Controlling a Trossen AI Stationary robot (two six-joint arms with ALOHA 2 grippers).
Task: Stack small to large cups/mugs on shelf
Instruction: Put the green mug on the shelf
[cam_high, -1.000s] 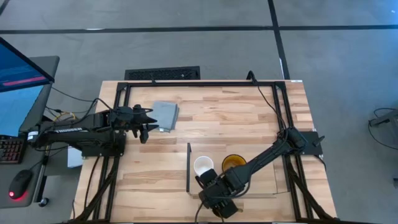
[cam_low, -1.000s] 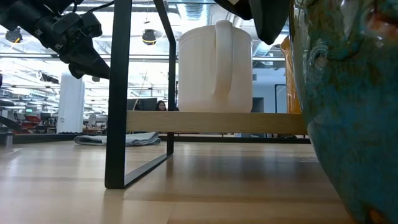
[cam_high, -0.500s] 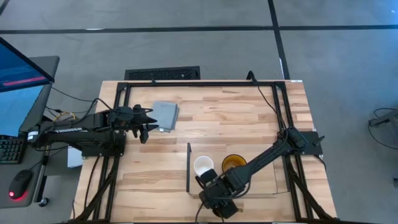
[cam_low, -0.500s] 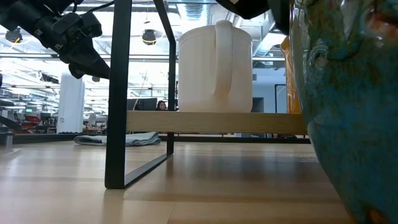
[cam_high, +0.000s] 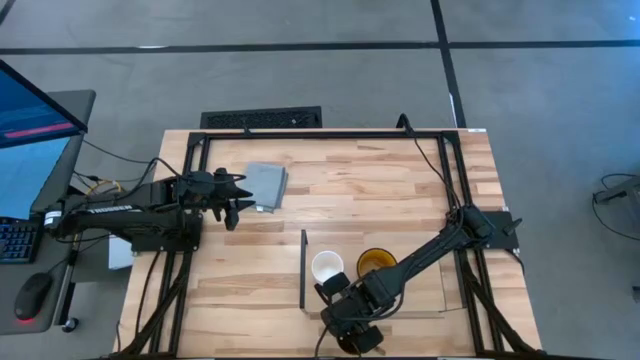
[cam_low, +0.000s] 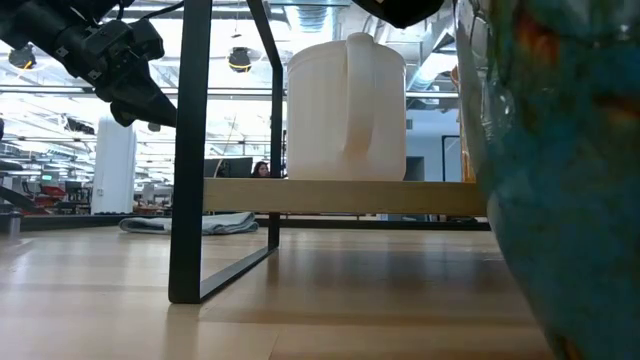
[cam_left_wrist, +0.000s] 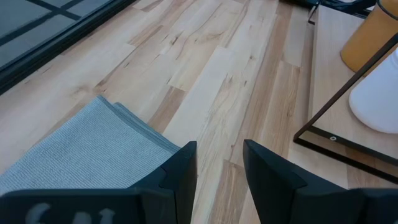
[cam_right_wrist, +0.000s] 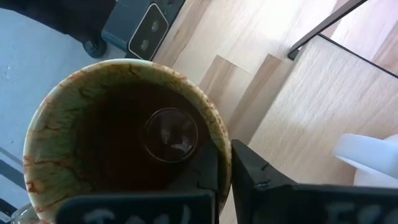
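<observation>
A white mug and a yellow mug stand upright side by side on the light-wood shelf. The white mug is nearer the shelf's dark upright panel. A large third mug, teal-blue outside and brown-green inside, is at the table's near edge in front of the shelf. My right gripper is shut on it and hides it from above. My left gripper hangs open over the table's left part, beside a grey cloth, with nothing between its fingers. My right gripper pinches the big mug's rim, one finger inside the mug and the other finger outside its wall. The fingers come from above, pointing down. The mug is upright, mouth up; whether its base is on the table I cannot tell.
A folded grey cloth lies at the far left of the table, just beyond my left gripper. A dark metal frame runs around the table. A monitor stands off the left edge. Bare wood lies between cloth and shelf.
In the low view my right gripper's dark body above the big mug now shows only at the top edge of the picture. The mug's near wall has shifted a little toward the white mug and shows blurred. My left arm has kept still.
</observation>
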